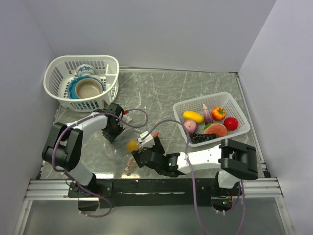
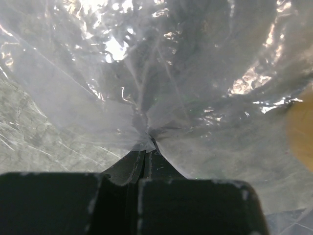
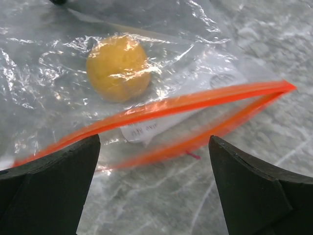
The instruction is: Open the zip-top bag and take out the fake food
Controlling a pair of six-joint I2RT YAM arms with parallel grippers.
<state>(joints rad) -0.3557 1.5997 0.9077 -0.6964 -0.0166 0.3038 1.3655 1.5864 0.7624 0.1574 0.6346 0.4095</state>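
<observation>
Crinkly clear plastic fills the left wrist view: the left gripper [image 2: 146, 146] is clenched on a bunched fold of the zip-top bag [image 2: 171, 73], seemingly at the closed end away from the mouth. That pinch reads as an anchor, so the bag cannot slide on the table [image 1: 161, 93] while the other arm works the opening. The orange zip strip [image 3: 195, 102] has its two sides parted into a long narrow loop, so the mouth is open, and it faces the right gripper [image 3: 153, 147]. One yellow fake food [image 3: 117, 66], a round piece, sits inside the bag just behind the strip, between the two arms. The right gripper's jaws stand wide apart and hold nothing, one finger on each side of the mouth; whether a fingertip brushes the lower lip is hard to say from this angle. Other toy pieces [image 1: 218, 113] lie in the white basket [image 1: 234, 105] to the right, well apart, likely the place for this one.
</observation>
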